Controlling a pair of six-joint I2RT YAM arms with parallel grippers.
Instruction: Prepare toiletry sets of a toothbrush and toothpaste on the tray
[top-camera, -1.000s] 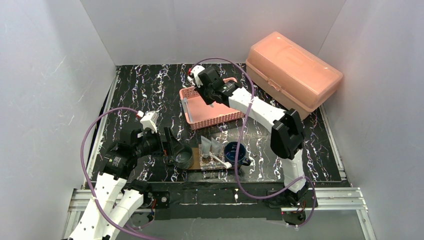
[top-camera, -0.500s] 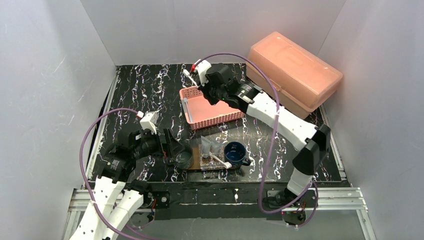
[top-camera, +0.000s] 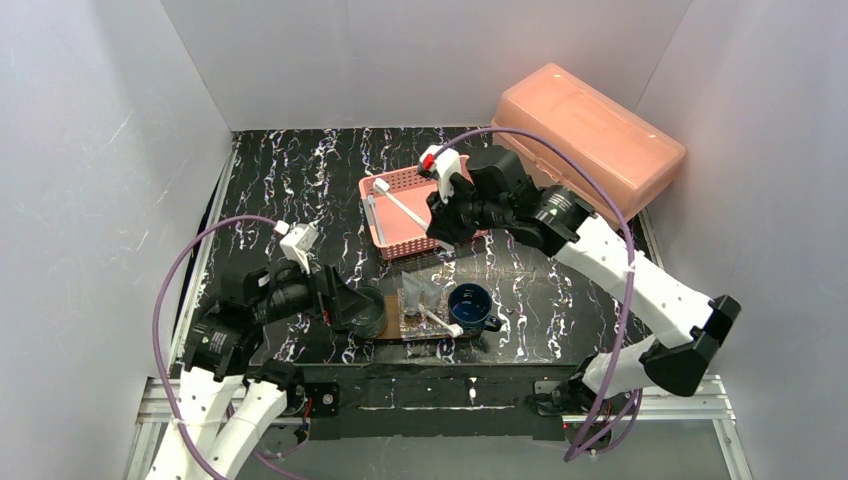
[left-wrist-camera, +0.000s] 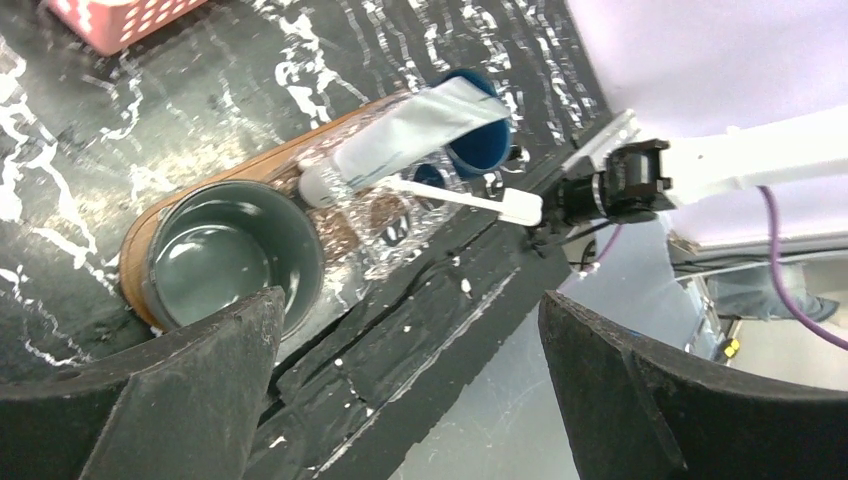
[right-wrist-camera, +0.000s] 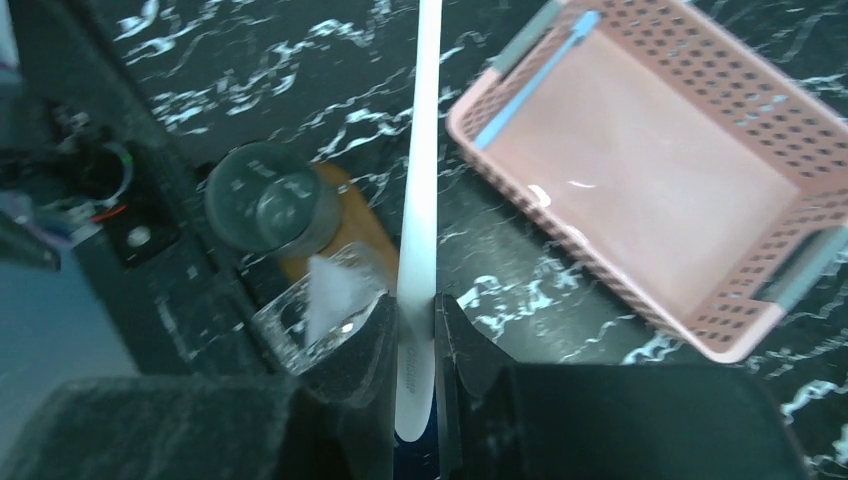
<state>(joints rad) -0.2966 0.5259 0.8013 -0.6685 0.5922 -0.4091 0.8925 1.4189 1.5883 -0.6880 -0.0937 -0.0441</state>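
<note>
**Mia:** From the top view, where is the toothbrush (top-camera: 405, 203)?

**Sam:** The right claw (top-camera: 436, 214) pinches one end of it, up over the pink basket (top-camera: 420, 247). The left claw (top-camera: 345, 298) is spread wide and holds nothing. It hangs well above the grey cup (top-camera: 370, 312) on the tray (top-camera: 387, 338).

**Mia:** And the left wrist view?

**Sam:** The grey cup (left-wrist-camera: 235, 255) is empty. The clear glass (left-wrist-camera: 385, 225) has a tube (left-wrist-camera: 420, 125) and a second toothbrush (left-wrist-camera: 460, 200) (I can't tell what the blue mug (left-wrist-camera: 485, 145) holds).

**Mia:** The right wrist view?

**Sam:** The toothbrush (right-wrist-camera: 420, 180) sticks straight out from the right claw (right-wrist-camera: 412, 345). The grey cup (right-wrist-camera: 265, 205) is off to one side. I think it should go in there. Line it up over the cup, tip the free end down, go low, then let go. Don't bump the left claw.
</note>
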